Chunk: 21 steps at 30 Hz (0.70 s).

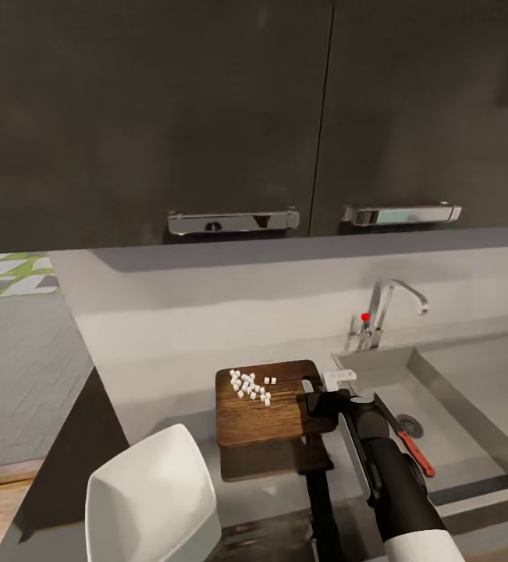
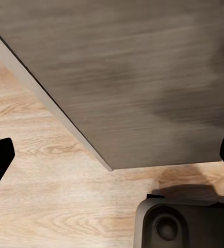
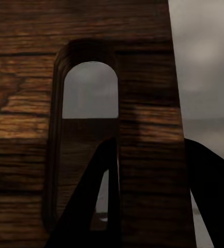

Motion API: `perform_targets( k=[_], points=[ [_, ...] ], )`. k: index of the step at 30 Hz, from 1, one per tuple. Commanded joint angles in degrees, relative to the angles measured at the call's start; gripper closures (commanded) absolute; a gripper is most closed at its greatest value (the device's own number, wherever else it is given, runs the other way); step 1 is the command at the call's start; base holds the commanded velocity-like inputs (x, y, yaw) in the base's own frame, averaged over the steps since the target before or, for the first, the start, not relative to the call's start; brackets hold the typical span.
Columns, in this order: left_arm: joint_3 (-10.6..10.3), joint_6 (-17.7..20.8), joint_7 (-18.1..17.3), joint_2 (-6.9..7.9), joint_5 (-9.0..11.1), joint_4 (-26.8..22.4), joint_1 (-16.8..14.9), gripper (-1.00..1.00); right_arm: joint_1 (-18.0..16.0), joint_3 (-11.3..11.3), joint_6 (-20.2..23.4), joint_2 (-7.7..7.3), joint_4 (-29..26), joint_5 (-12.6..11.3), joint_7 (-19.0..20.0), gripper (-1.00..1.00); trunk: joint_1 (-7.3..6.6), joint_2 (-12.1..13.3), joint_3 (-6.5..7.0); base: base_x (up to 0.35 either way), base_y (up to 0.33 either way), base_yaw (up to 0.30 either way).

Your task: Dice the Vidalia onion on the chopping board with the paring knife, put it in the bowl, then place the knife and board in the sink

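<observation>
Over grey countertop — chopping board, handle edge clamped in right gripper.

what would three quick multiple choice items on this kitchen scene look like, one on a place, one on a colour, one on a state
1. Where does the paring knife lie?
A. in the sink
B. on the chopping board
C. in the bowl

2. What colour is the bowl?
A. white
B. green
C. black

3. What is the right gripper doing?
A. hanging open above the faucet
B. shut on the chopping board
C. holding the bowl

Answers:
1. A: its red handle rests on the floor of the sink, near the drain.
2. A: it is glossy white.
3. B: its fingers clamp the edge of the chopping board beside the handle slot, with diced onion on top.
</observation>
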Motion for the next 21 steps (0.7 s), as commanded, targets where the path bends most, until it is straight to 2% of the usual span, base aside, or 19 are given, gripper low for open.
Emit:
perform_targets(
  k=[1, 9, 21],
  points=[
    [-0.49, -0.08, 0.18, 0.07, 0.59, -0.11, 0.01, -1.00, -0.05, -0.05, 0.26, 0.03, -0.08, 0.56, 0.58, 1.00, 0.04, -0.12, -0.02, -0.061, 0.001, 0.000],
    [-0.49, -0.08, 0.18, 0.07, 0.60, -0.03, 0.01, -1.00, -0.05, -0.05, 0.27, 0.03, -0.10, 0.56, 0.58, 1.00, 0.04, -0.12, 0.70, -0.224, 0.000, 0.000],
    [-0.49, -0.08, 0.18, 0.07, 0.60, 0.24, 0.01, -1.00, -0.05, -0.05, 0.29, 0.03, -0.15, 0.56, 0.58, 1.00, 0.04, -0.12, 1.78, -0.020, 0.000, 0.000]
  ],
)
